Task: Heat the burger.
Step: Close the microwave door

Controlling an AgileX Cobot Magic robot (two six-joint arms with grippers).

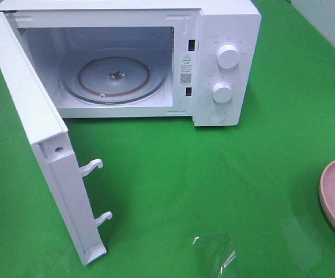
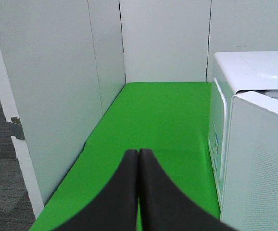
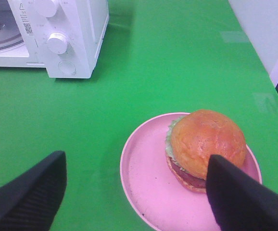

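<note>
- The left gripper had its jaws pressed together with nothing between them, the two dark fingers touching along their inner edges.
- Beyond those shut jaws ran the green table, with white wall panels on one side and the white microwave close on the other.
- The right gripper had its jaws spread wide and held nothing.
- The burger sat on a pink plate below and between the spread jaws, far closer to one finger than to the other, that finger overlapping the bun's edge in the wrist view; whether it touched the bun could not be told.
- The burger lay toward one side of the plate, leaving a bare pink patch in the gap between the jaws.
- Farther ahead of the right jaws stood the microwave, well apart from the plate.
- From the high camera, the microwave's door stood swung open, showing the glass turntable inside, bare.
- Only the plate's rim showed at the edge of that view; neither gripper appeared there.
</note>
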